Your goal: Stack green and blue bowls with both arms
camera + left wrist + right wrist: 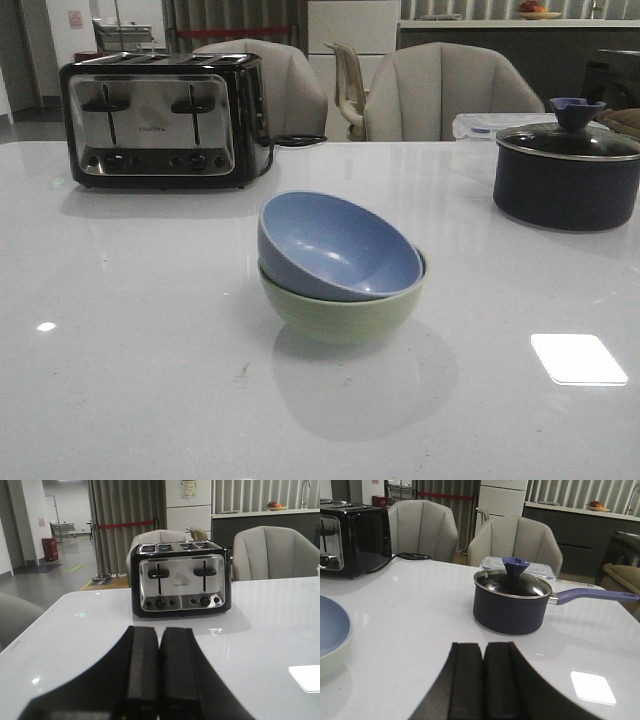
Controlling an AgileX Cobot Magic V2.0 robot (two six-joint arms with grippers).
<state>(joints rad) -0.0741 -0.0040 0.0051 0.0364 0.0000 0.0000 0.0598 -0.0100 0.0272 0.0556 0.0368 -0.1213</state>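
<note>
The dusty blue bowl [335, 245] sits tilted inside the pale green bowl [345, 315] at the middle of the white table in the front view. Both bowls also show at the edge of the right wrist view, the blue bowl [330, 627] inside the green bowl [335, 660]. Neither arm shows in the front view. My left gripper [159, 632] is shut and empty, low over the table, facing the toaster. My right gripper [484, 647] is shut and empty, low over the table, with the bowls off to one side.
A black-and-steel toaster [165, 120] stands at the back left, also in the left wrist view [180, 577]. A dark navy pot with a glass lid [565, 170] stands at the back right, its handle showing in the right wrist view [512, 602]. Grey chairs [445, 90] stand behind the table.
</note>
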